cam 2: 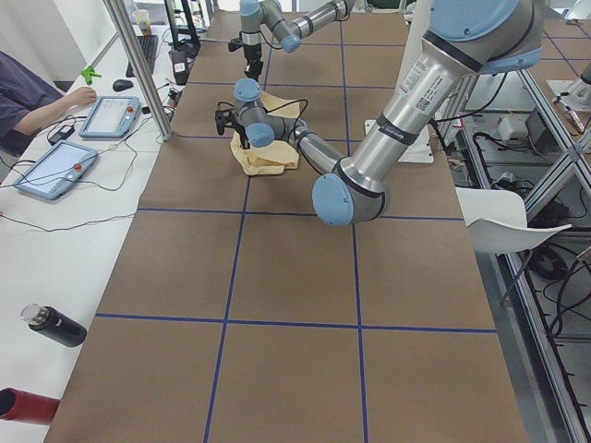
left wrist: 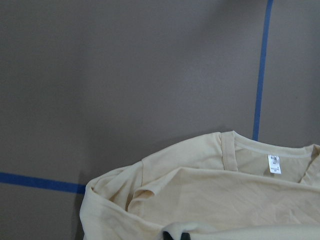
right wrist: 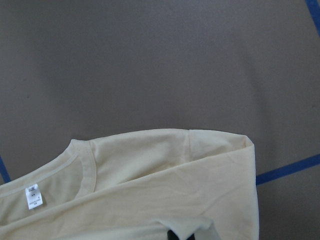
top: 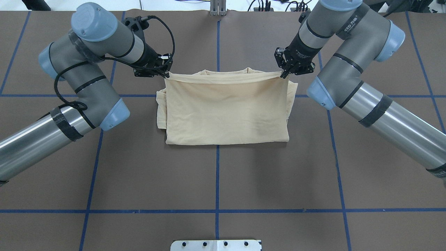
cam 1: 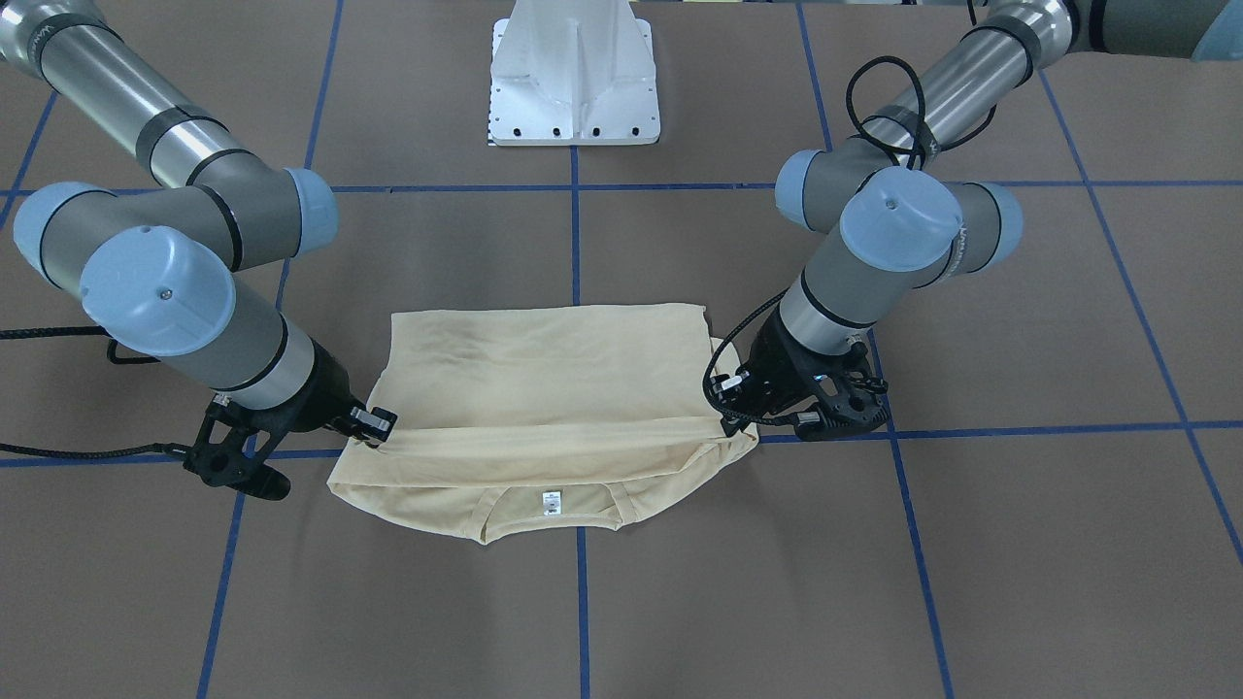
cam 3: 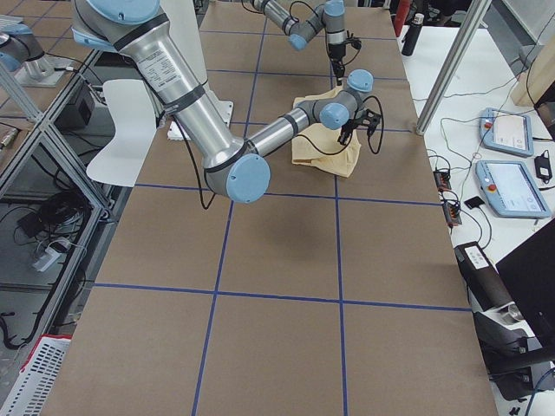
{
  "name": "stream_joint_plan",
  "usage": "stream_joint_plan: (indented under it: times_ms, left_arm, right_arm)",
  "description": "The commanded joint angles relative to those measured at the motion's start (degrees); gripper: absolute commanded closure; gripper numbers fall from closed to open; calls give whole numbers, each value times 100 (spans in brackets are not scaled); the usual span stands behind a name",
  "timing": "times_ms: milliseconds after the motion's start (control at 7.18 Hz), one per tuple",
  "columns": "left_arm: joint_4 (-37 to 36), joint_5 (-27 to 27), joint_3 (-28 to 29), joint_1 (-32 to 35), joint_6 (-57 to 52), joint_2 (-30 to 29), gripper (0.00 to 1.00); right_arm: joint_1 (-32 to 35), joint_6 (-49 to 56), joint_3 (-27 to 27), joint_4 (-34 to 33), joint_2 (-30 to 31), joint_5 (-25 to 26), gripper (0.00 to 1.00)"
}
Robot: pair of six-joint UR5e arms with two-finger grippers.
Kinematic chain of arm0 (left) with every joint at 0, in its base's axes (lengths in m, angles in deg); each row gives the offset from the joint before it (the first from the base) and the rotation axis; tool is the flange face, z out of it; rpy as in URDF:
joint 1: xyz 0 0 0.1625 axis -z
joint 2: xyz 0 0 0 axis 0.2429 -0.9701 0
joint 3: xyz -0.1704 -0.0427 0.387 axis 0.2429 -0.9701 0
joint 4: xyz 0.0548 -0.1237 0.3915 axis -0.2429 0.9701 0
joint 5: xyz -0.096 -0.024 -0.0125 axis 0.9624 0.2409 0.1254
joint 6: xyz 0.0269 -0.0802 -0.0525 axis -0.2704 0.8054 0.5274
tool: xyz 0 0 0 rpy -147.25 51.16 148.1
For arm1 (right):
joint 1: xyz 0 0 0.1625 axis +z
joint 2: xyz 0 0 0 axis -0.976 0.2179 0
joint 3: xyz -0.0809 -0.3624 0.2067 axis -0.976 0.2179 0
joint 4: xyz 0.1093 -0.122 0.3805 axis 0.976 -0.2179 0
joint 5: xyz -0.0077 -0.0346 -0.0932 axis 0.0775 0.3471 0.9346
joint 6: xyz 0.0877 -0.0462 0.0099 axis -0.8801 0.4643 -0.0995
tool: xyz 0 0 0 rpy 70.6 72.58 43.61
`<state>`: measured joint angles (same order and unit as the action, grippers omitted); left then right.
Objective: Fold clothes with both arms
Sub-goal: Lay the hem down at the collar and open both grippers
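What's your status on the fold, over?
Left gripper, right gripper: jaws shut on the shirt, top layer, one each end. Held edge taut, neck label uncovered. Nothing in the way.

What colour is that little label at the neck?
White label on the shirt; clearest in left wrist view.

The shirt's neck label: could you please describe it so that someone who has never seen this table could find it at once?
In the front-facing view, a pale cream-yellow shirt lies folded on the brown table. Along its edge farthest from the white pedestal runs the neckline, with the label inside it. It is the only small white patch on the cloth.
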<state>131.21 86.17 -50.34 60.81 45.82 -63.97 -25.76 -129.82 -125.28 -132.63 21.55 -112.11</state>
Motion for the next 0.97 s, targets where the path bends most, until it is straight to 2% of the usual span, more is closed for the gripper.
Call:
stream_joint_plan:
  times_ms: [0,139,418,835]
  left_arm:
    - [311,-24,604,0,3,-262,100]
    - [434,-277,825,-17,12,-315,100]
    - [602,-323,1133,-52,-5,-316,100]
    - [603,-323,1161,-52,-6,-342,100]
  right_arm:
    - [-6,53,677,688,-170,73,100]
    - [-6,53,881,981,-170,100,100]
    - [-6,62,892,984,-118,100,100]
    - [-6,62,909,993,-135,100,100]
